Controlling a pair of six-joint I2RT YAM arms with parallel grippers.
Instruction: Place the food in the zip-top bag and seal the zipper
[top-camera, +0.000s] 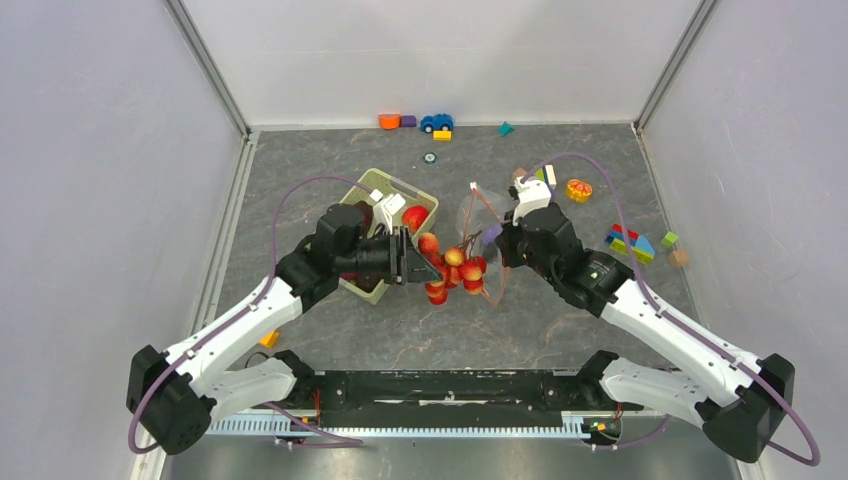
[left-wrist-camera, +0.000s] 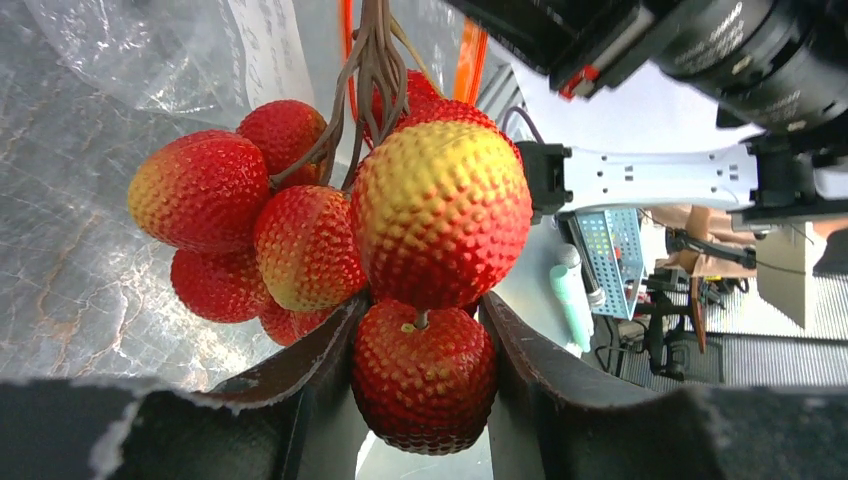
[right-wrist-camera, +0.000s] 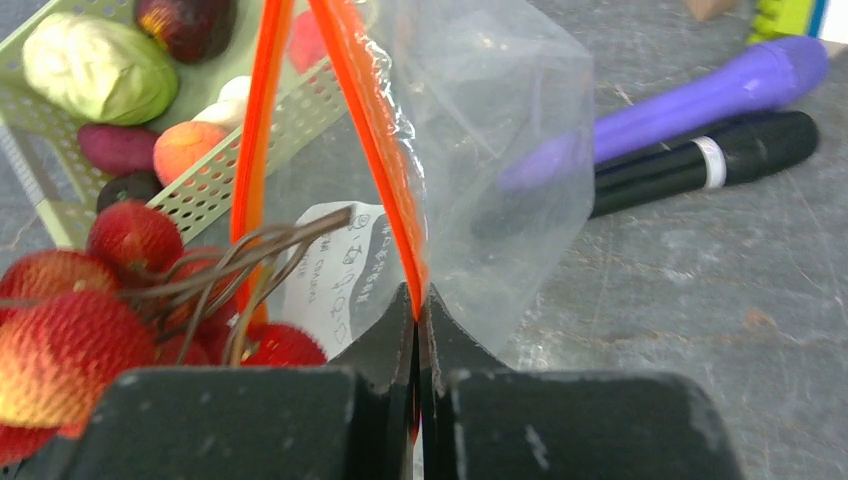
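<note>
Since the two halves of the zipper (right-wrist-camera: 405, 265) are apart at the pinch, with only one half held, the zip-top bag (right-wrist-camera: 500, 150) stands open. In the right wrist view both orange strips run upward, long axis roughly in line with the gripper, one half leaning left. Bag sits mid-table, just right of the basket (right-wrist-camera: 215, 180), white label (right-wrist-camera: 335, 270) showing through the plastic.

Status on the right gripper (right-wrist-camera: 417, 320): fully closed, pinching one half of the zipper near its middle. Right arm reaches forward and left from its base, fingers aimed toward the left arm.

Then the fruit cluster (top-camera: 455, 270): red bumpy fruits on brown stems (left-wrist-camera: 370, 70). Long axis is roughly left-right in the top view, stems leading away from the left gripper (left-wrist-camera: 420, 330) toward the bag. It sits right at the bag mouth and the stems cross the left strip; can't tell if any of it is inside.

That gripper is part-open, clamped on the end fruit (left-wrist-camera: 425, 380), with the other fruits clear of the fingers. Left arm stretches forward and right across the basket's near corner, wrist level, pointing at the right gripper. A cabbage (right-wrist-camera: 100, 65) and other pieces sit in the basket.
</note>
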